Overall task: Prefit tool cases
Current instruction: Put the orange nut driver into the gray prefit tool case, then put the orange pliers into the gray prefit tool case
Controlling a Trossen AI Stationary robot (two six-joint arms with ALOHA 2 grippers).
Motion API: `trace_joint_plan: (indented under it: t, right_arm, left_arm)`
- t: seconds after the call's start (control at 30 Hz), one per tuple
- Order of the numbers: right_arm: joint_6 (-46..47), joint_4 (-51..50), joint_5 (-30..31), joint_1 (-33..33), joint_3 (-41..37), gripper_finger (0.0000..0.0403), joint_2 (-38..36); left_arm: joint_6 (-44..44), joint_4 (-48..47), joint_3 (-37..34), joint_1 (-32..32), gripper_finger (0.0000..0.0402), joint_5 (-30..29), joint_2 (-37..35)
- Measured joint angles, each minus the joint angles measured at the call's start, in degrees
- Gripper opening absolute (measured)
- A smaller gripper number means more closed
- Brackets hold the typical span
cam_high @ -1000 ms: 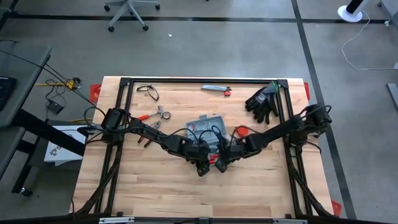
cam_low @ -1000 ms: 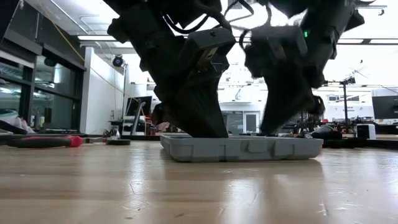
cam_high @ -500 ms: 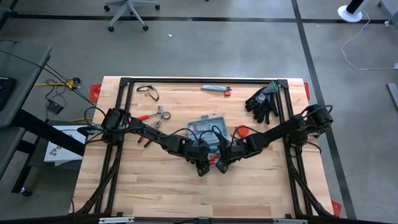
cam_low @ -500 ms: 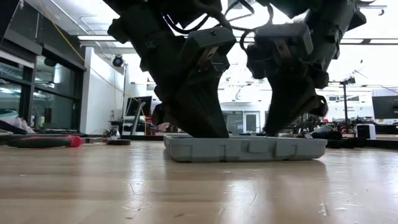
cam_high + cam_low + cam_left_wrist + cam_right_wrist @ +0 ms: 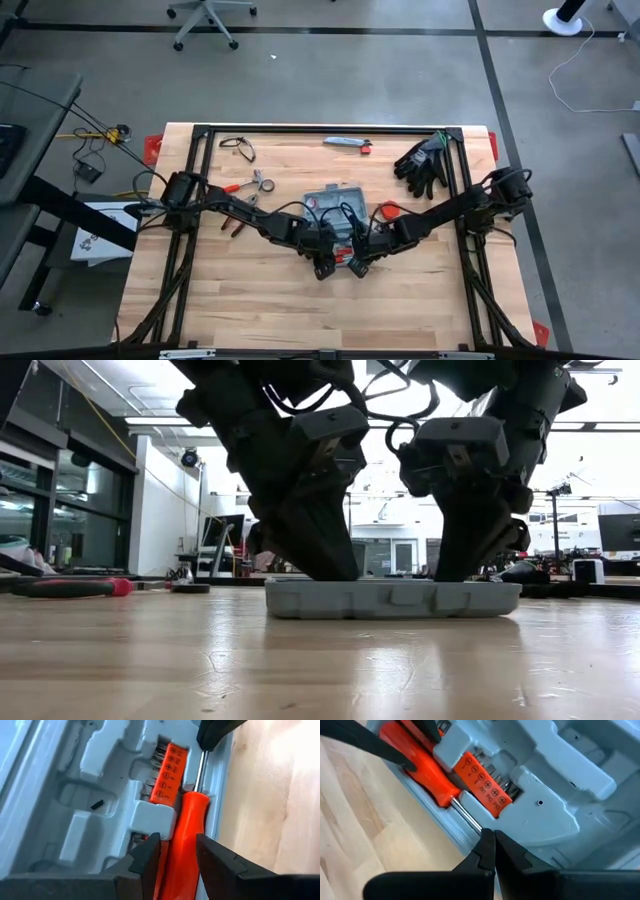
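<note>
The grey-blue tool case (image 5: 333, 196) lies open and flat on the wooden table, its moulded recesses (image 5: 75, 795) facing up. An orange bit holder (image 5: 482, 782) sits in one recess. An orange-handled screwdriver (image 5: 182, 830) lies along the case's near rim. My left gripper (image 5: 177, 842) is shut on its handle. My right gripper (image 5: 491, 836) is shut, with its tips at the metal shaft. In the low view both grippers come down onto the case (image 5: 390, 600). My left gripper pinches the screwdriver's orange handle (image 5: 181, 862) between its two fingers, one on each side. The fingers slant down from above. The handle lies level in the case beside the bit holder. My right gripper has its shut fingertips (image 5: 485, 845) on the metal shaft (image 5: 470, 820), slanting down from above. Whether they pinch the shaft or press on it, I cannot tell.
Black gloves (image 5: 422, 162) lie at the far right. A slim grey bar (image 5: 347, 142) and glasses (image 5: 238, 147) are near the far edge. Red-handled pliers (image 5: 240, 192) lie left of the case and a small red item (image 5: 388, 210) right of it. Bare wood fills the near half.
</note>
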Motion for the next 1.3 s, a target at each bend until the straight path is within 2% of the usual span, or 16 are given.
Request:
trace_joint_plan:
  t: [0.2, 0.47, 0.67, 0.8, 0.9, 1.07, 1.3]
  right_arm:
    - [0.0, 0.0, 1.9, 0.7, -0.1, 0.0, -0.8]
    - [-2.2, 0.2, 7.3, 0.9, -0.1, 0.0, -8.7]
    - [-3.5, -2.8, 12.3, 0.9, -0.1, 0.0, -17.1]
    - [-3.6, -6.2, 15.4, 0.9, -0.1, 0.0, -22.4]
    - [-4.1, -9.7, 16.2, 0.9, -0.1, 0.0, -25.2]
    - [-4.7, -14.7, 16.2, 1.9, -0.1, 0.0, -27.1]
    - [-2.4, -19.7, 18.3, 5.7, -0.1, 0.0, -27.1]
  left_arm:
    - [0.1, -0.4, 0.1, -0.2, 0.0119, 1.4, -1.6]
    - [1.2, -2.2, 0.2, -0.2, 0.0119, -5.0, -7.0]
    - [1.1, -9.3, 0.3, 0.6, 0.0119, -6.8, -10.5]
    - [-0.3, -16.3, 0.3, 0.5, 0.0119, -11.6, -13.1]
    - [-5.1, -23.1, 0.0, 0.5, 0.0119, -15.5, -15.3]
    - [-12.5, -27.4, -6.1, 0.1, 0.0119, -19.6, -22.0]
    - [-24.6, -28.4, -20.4, 0.5, 0.0119, -16.5, -35.0]
